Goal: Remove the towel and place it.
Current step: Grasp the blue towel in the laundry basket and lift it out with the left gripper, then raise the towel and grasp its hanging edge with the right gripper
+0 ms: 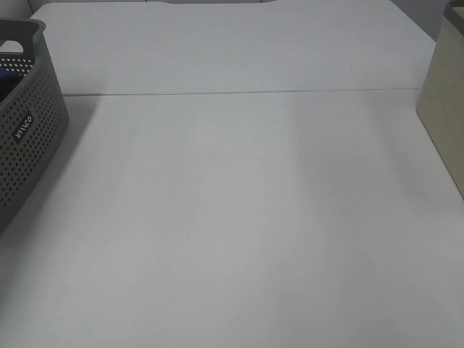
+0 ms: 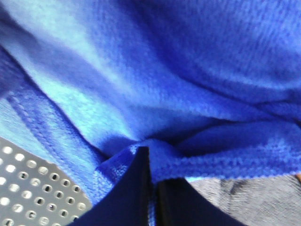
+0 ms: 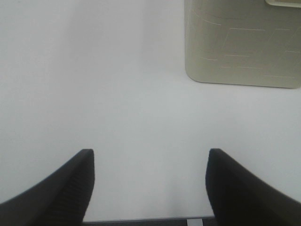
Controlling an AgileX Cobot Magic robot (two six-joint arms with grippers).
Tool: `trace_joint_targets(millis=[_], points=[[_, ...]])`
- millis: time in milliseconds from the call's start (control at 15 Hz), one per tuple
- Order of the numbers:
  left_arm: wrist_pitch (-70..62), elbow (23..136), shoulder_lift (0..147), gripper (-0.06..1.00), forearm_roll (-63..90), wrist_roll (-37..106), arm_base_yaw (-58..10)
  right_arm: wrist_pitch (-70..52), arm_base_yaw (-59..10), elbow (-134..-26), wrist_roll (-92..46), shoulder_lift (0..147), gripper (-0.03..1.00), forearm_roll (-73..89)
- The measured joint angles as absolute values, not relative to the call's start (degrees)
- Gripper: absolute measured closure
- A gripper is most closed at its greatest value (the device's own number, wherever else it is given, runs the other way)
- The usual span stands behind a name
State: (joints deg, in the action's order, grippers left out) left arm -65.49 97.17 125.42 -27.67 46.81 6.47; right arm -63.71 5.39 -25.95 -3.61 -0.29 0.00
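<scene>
The royal-blue plush towel (image 2: 155, 80) fills the left wrist view in rumpled folds, lying inside the grey perforated basket (image 2: 28, 193). My left gripper (image 2: 151, 162) is shut, its dark fingers pressed together on a hemmed fold of the towel. From the high camera only a sliver of blue towel (image 1: 4, 75) shows inside the basket (image 1: 29, 138) at the far left edge, and neither arm is in that view. My right gripper (image 3: 150, 181) hangs open over bare white table, nothing between its fingers.
A beige container (image 3: 242, 42) stands on the white table (image 1: 239, 210) at the right edge, also seen as the beige container (image 1: 444, 101) from above. A seam (image 1: 239, 92) crosses the table toward the back.
</scene>
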Motion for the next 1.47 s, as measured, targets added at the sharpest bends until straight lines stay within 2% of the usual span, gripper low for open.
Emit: trace_joint_targets(millis=[533, 1133, 1467], points=[[-69.16, 97.17, 119.40, 0.94, -26.59, 46.35, 6.47, -63.71, 5.39, -25.95, -3.61, -0.29, 0.29, 0.00], [-60.16, 97.17, 97.80, 0.94, -9.74, 46.52, 6.47, -63.71, 5.39, -25.95, -3.61, -0.29, 0.29, 0.00], [-63.43, 103.13, 94.88, 0.94, -4.76, 45.84, 3.61, -62.22, 5.39, -26.59, -3.61, -0.29, 0.29, 0.00]])
